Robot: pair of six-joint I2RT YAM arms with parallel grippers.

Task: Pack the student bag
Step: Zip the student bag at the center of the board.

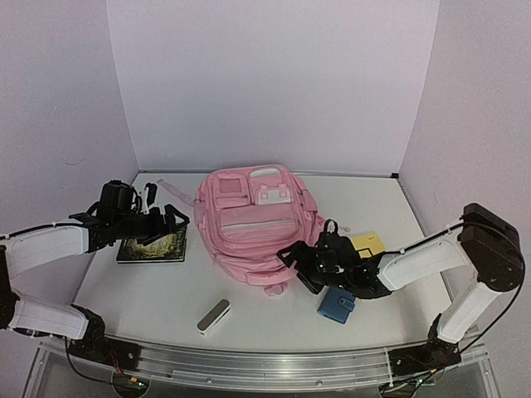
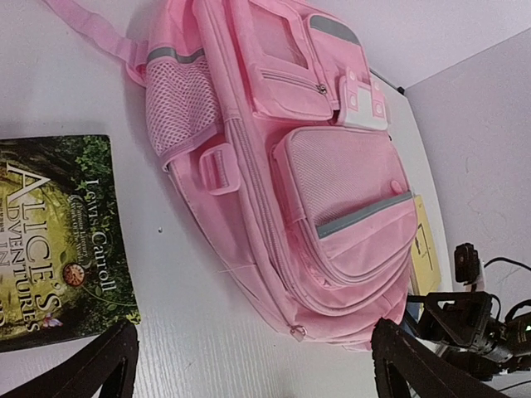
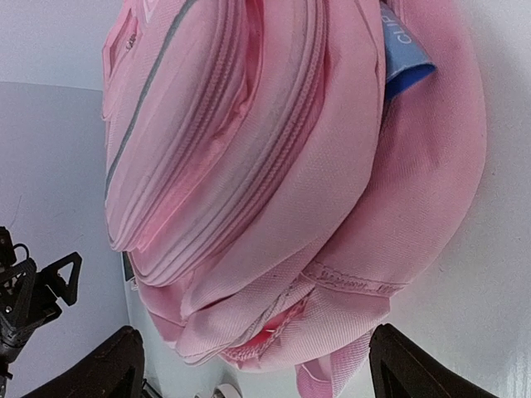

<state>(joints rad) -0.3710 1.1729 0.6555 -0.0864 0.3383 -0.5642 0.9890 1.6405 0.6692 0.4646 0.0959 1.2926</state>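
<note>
Lying front-up in the middle of the table (image 1: 149,290), the student bag (image 1: 253,232) sits between left fingers (image 1: 176,220) and right fingers (image 1: 292,257), both wide and empty, likely poised to unzip it for the book (image 1: 152,247).

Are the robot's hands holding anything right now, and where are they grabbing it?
No, nothing is held. The left gripper and the right gripper are both open and empty; the right one just faces the student bag.
</note>
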